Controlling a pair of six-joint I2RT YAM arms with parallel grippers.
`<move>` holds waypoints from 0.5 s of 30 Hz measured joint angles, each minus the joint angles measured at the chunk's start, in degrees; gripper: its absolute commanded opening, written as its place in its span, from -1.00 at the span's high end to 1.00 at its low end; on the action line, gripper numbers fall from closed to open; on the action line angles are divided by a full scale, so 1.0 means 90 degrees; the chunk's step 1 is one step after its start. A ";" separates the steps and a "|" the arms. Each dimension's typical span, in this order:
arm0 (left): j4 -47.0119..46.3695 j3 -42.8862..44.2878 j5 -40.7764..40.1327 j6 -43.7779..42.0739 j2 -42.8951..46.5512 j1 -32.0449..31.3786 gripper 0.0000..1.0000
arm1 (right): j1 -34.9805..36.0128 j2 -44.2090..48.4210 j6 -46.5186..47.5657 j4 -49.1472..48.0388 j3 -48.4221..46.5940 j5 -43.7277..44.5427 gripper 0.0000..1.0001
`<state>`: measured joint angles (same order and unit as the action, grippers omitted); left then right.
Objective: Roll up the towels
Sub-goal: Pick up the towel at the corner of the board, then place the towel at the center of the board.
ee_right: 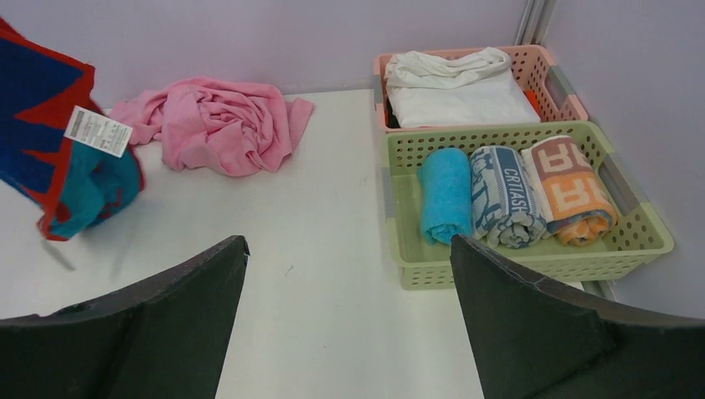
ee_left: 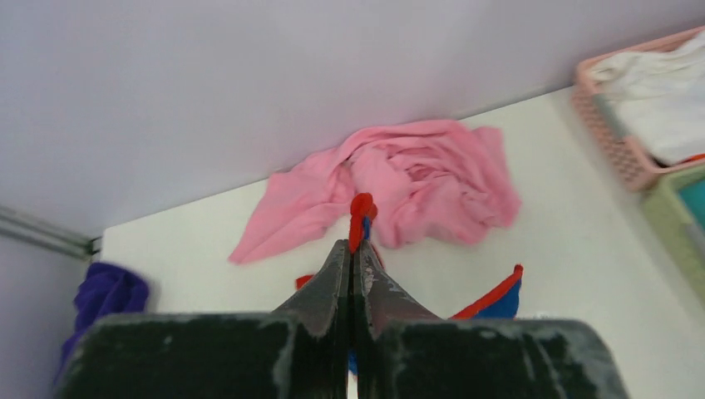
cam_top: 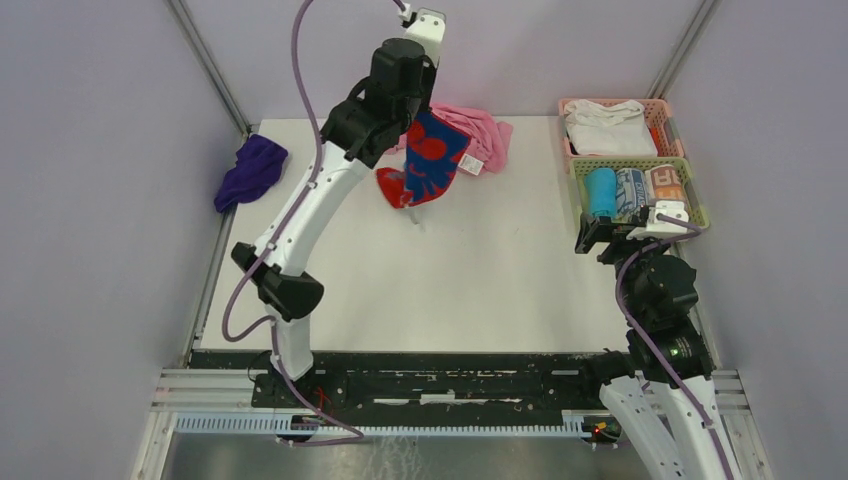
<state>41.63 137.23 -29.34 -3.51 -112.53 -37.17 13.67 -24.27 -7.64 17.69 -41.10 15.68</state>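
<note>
Left gripper [ee_left: 356, 259] is clamped tight on the red towel [cam_top: 432, 160], jaws pressed together with a red-and-blue fold poking out above the tips in the left wrist view. The towel hangs from that pinch over the far middle of the table [cam_top: 480, 280]. Its blue pattern faces the top camera and a white tag [ee_right: 98, 130] dangles on the side toward the right arm. The bottom corner sits low over the surface, and I cannot tell whether it touches. Just behind it the pink cloth [cam_top: 485, 135] lies crumpled along the far edge near the back wall. Over at the left edge the purple towel [cam_top: 250, 170] is bunched in the far corner, right on the table's rim and well apart from the hanging one. On the right side, the pink basket [cam_top: 662, 108] with the white cloth [cam_top: 608, 128] sits in the far corner. The green basket [ee_right: 515, 270] sits against its near side, holding three rolled cloths [ee_right: 515, 195] side by side. The right gripper [ee_right: 349, 249] hangs near the green basket's front edge, fingers spread wide and holding nothing. White tabletop runs between the hanging towel and the baskets, and from there down to the near edge by the arm bases.
</note>
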 measured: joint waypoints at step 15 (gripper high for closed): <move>-0.1146 -0.3750 0.1132 0.0787 0.2443 0.0063 0.95 | 0.0053 -0.0699 -0.0036 0.0024 -0.0158 -0.1129 -1.00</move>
<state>31.31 103.48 -19.16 3.57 -90.54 -36.60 14.15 -30.57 -7.97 17.91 -42.52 5.52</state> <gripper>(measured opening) 0.046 0.999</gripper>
